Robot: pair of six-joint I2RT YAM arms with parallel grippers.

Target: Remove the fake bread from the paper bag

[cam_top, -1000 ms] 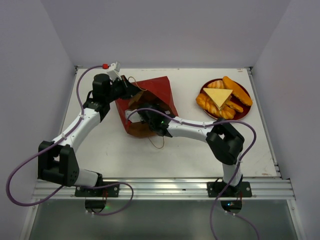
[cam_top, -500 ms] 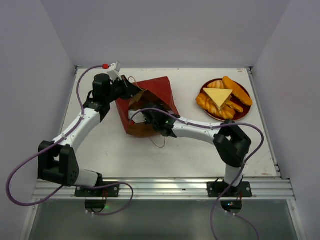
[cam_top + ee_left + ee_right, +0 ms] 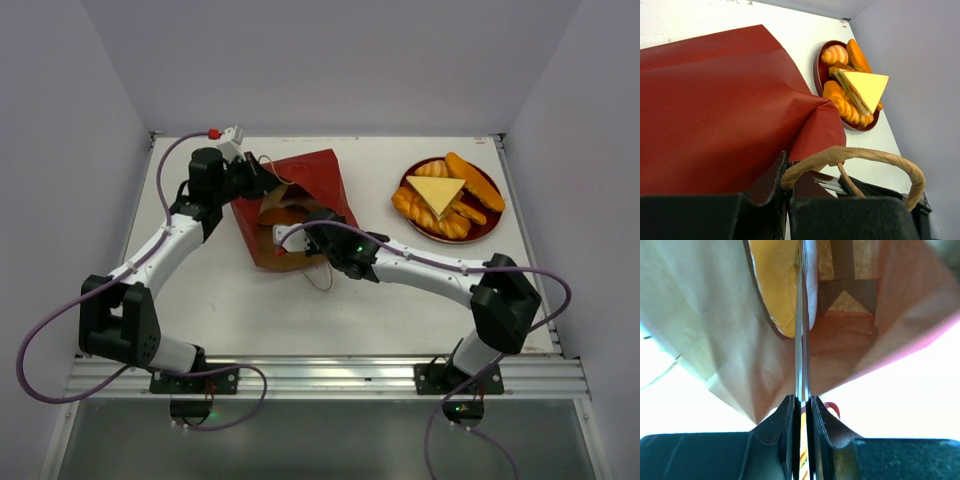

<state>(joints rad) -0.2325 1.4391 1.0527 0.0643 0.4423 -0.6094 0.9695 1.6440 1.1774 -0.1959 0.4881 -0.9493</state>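
Note:
The red paper bag (image 3: pixel 315 180) lies on its side at the table's middle left, with its brown inside (image 3: pixel 715 315) open to my right wrist view. My left gripper (image 3: pixel 258 182) is shut on the bag's rim beside a looped handle (image 3: pixel 865 155) and holds the mouth up. My right gripper (image 3: pixel 295 232) is at the bag's mouth, its fingers (image 3: pixel 799 340) closed to a thin slit on a yellow piece of fake bread (image 3: pixel 774 285). Several other pastries and a triangular slice (image 3: pixel 436 192) lie on the dark-red plate (image 3: pixel 483 228).
The plate (image 3: pixel 816 75) stands at the back right, near the right wall. The bag's second handle (image 3: pixel 318 283) loops out onto the table below the right gripper. White walls close the table on the left, back and right.
My right gripper has drawn back from deep in the bag toward its mouth, and the right arm's elbow has swung out to the right. The left arm holds still.

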